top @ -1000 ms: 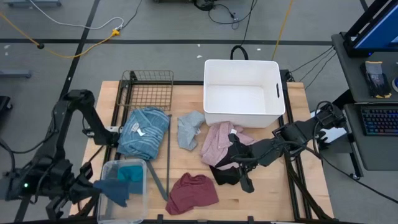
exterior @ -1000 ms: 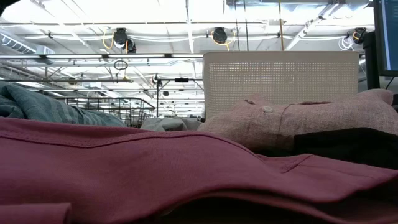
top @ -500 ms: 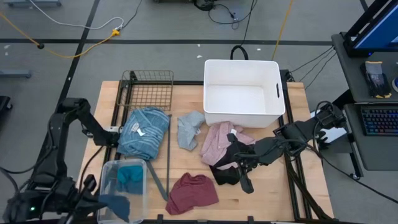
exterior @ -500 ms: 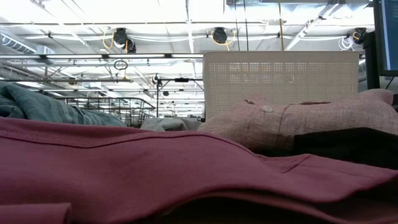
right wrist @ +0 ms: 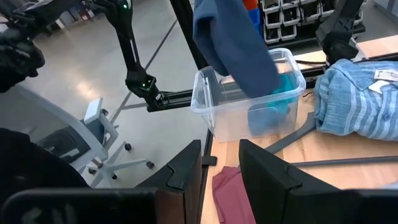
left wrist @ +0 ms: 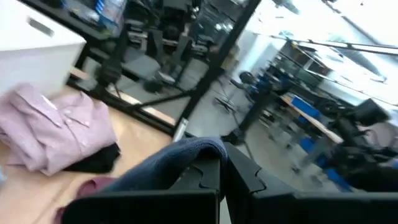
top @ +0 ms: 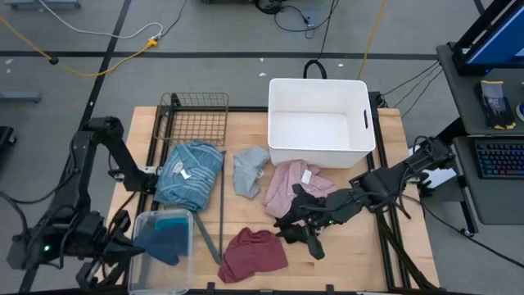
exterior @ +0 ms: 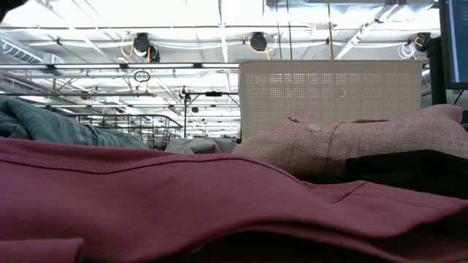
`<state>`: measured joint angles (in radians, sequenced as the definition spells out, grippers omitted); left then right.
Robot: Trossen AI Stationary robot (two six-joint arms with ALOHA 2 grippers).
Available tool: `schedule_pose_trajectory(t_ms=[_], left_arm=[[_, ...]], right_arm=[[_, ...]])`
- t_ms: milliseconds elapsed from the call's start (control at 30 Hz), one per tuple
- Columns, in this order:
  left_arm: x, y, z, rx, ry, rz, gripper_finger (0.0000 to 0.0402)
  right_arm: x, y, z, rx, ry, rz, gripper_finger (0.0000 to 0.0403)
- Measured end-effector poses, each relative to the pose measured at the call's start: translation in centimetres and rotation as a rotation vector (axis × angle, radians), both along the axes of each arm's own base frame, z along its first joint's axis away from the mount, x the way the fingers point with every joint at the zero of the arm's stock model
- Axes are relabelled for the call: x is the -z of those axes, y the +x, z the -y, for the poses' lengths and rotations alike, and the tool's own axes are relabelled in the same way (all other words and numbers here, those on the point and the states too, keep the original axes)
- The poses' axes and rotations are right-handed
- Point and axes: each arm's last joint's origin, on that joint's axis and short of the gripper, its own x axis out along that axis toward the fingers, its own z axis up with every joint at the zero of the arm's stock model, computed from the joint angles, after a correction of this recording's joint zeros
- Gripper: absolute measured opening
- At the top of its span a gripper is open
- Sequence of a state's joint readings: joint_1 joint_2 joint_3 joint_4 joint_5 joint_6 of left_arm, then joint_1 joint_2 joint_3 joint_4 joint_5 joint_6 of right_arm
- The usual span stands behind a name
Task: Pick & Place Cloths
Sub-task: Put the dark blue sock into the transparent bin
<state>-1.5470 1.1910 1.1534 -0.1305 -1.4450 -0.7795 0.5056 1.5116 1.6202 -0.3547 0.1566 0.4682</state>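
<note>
Garment (top: 160, 243) over bin (top: 185, 260) (L gripper (top: 123, 250)).

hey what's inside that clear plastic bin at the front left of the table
A teal cloth lies in the clear bin. A navy cloth, held by the left gripper, hangs down into it. The bin's floor under them is covered.

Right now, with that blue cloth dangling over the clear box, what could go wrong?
Two risks, as I judge it. The left tool holds the navy cloth over the clear plastic bin, and the cloth hangs toward the outer wall; released there, it might drape over the rim or slip to the floor. The right tool hovers high over the black cloth, which touches the pink shirt, so a grab there may drag both.
</note>
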Motion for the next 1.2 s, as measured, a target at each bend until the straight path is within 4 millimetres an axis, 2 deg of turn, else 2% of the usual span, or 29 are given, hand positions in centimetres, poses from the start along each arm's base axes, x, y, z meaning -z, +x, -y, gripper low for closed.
schedule_pose_trajectory(t_ms=[267,433,600,700,833,1200], left_arm=[[0.3,1.2,-3.7,0.194,-0.204,-0.193,0.0],[1.7,1.9,-5.5,0.264,-0.346,-0.484,0.0],[3.4,2.5,-6.3,0.264,-0.423,-0.83,0.0],[4.0,2.7,-6.5,0.253,-0.426,-0.963,0.0],[4.7,3.1,-6.4,0.206,-0.409,-1.048,0.0],[8.8,5.6,-2.7,0.071,-0.28,-1.239,0.0]], right_arm=[[0.7,0.3,-0.2,0.005,0.029,0.016,0.01],[0.5,0.4,-0.2,0.004,0.038,0.042,0.01],[0.4,0.4,-0.2,0.004,0.031,0.056,0.01],[0.4,0.4,-0.2,0.005,0.031,0.056,0.01],[0.4,0.4,-0.2,0.008,0.029,0.057,0.01],[0.4,0.5,0.0,0.055,0.015,0.064,0.01]])
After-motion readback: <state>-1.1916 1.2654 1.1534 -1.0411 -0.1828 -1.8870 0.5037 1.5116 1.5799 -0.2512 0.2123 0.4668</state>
